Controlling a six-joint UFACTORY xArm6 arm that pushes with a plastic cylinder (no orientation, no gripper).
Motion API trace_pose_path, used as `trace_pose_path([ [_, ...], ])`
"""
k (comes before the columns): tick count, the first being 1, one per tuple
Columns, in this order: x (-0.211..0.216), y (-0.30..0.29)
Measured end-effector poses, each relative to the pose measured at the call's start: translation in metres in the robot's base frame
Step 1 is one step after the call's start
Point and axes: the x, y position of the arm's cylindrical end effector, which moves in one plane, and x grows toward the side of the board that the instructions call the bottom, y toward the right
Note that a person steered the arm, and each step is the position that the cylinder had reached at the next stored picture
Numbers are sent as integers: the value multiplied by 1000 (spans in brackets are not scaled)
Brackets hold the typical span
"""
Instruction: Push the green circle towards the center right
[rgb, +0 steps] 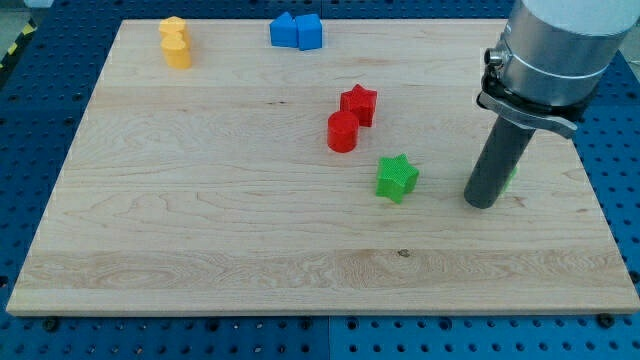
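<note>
The green circle (512, 178) lies at the board's right, a little below mid-height. It is almost wholly hidden behind my rod; only a green sliver shows at the rod's right edge. My tip (481, 202) rests on the board just in front of the circle, on its lower-left side. Whether it touches the circle cannot be told. A green star (397, 178) lies to the tip's left, apart from it.
A red circle (342, 132) and a red star (358, 104) sit together above the green star. Two blue blocks (296, 31) are at the top middle. Two yellow blocks (175, 42) are at the top left. The wooden board (200, 220) ends close to the tip's right.
</note>
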Motion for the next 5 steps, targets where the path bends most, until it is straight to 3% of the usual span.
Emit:
trace_pose_path([
  [5,-34,17],
])
